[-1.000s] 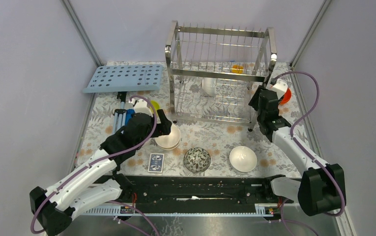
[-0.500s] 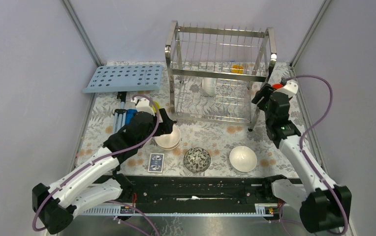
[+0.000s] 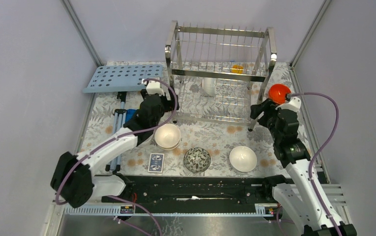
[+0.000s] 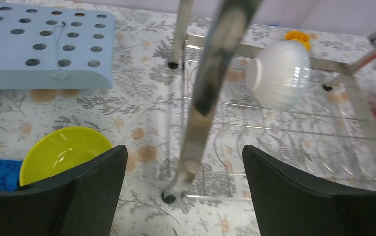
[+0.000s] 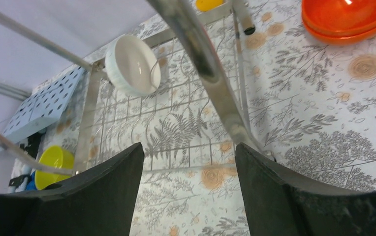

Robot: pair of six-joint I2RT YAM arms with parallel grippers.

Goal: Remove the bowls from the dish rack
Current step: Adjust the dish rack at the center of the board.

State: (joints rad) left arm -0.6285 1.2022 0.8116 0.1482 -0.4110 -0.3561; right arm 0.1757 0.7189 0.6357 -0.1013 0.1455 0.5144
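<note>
One white bowl (image 4: 277, 73) — inside dish rack (image 3: 219, 73)

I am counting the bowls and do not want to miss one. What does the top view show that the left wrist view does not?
Only the top view: the speckled bowl, the left white bowl, the right white bowl and a card. Only the left wrist view: the yellow bowl. Both: the rack, the racked white bowl, the orange bowl and the tray.
</note>
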